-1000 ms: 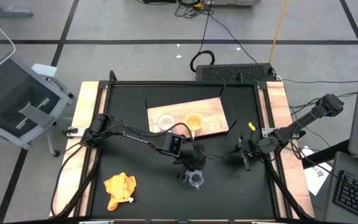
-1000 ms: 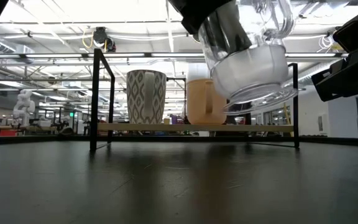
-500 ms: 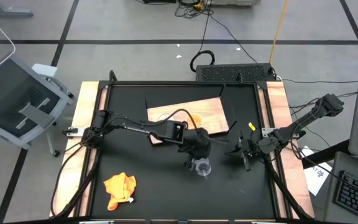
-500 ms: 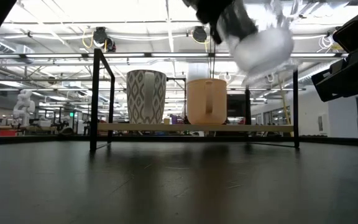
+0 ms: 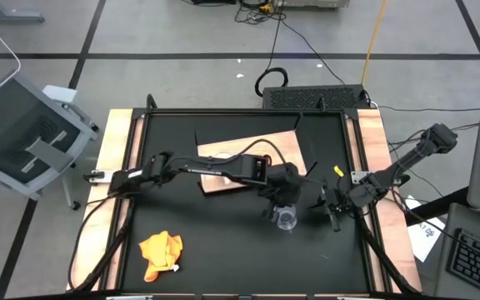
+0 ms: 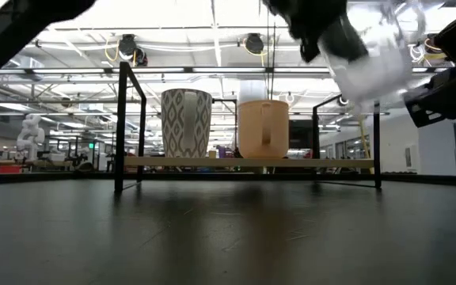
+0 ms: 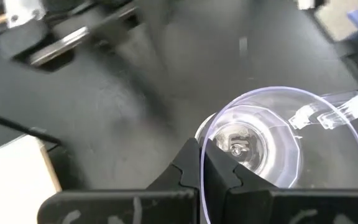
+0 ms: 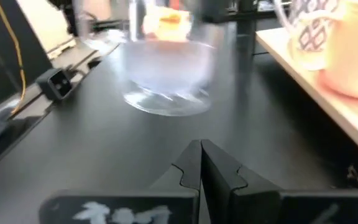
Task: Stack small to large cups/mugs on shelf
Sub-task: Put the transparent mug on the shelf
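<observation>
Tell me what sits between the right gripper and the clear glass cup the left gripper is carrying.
Nothing: the right wrist view shows only bare black tabletop between the right gripper and the lifted clear glass cup, pinched by its rim in the left gripper.

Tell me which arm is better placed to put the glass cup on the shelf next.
The left. Its gripper already pinches the rim of the glass cup, lifted off the table beside the shelf. The right gripper is shut on nothing, waiting near the table's right edge.
</observation>
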